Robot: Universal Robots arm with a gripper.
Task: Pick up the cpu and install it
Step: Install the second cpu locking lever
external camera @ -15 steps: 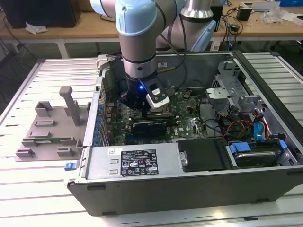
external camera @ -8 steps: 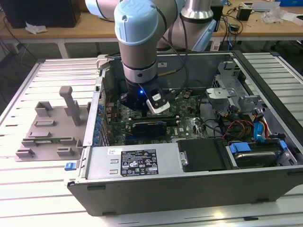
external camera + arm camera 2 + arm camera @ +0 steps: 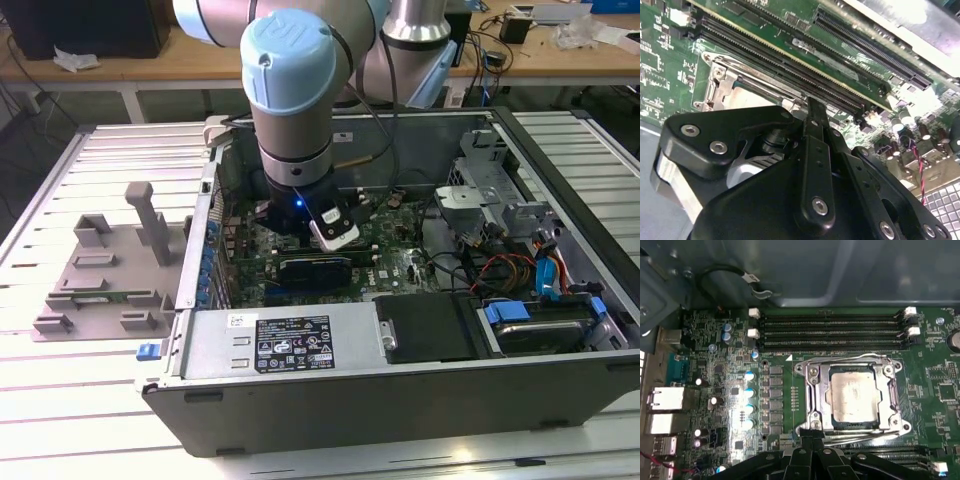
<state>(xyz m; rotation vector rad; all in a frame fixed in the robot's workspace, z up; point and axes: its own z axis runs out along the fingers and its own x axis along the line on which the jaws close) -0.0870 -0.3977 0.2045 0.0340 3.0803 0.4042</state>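
In the exterior view my arm (image 3: 290, 90) reaches down into the open computer case (image 3: 400, 390), which lies on its side on a ribbed metal tabletop (image 3: 60, 400); my wrist hangs above the green motherboard (image 3: 385, 255), just over a long black card (image 3: 315, 268). To the exterior view's left of the case a grey plastic fixture (image 3: 105, 270) lies on the tabletop, and toward the exterior view's right the case holds a metal drive cage (image 3: 490, 190) and a bundle of coloured cables (image 3: 510, 270). In the first wrist view the cpu (image 3: 854, 395) lies flat inside the metal socket frame (image 3: 812, 390), its silvery top facing the camera, beside four long black memory slots (image 3: 830, 332). My end effector (image 3: 807, 446) hovers with its black fingertips drawn close together at the edge of the socket frame, just beside the cpu and holding nothing that I can see; a row of blue-topped capacitors (image 3: 749, 400) stands on the board near the frame. In the second wrist view the black linkage of my end effector (image 3: 812, 107) covers much of the socket frame (image 3: 720, 82), the fingers meeting at a narrow tip beside the memory slots (image 3: 790, 60), with long black expansion slots (image 3: 870, 50) farther off.
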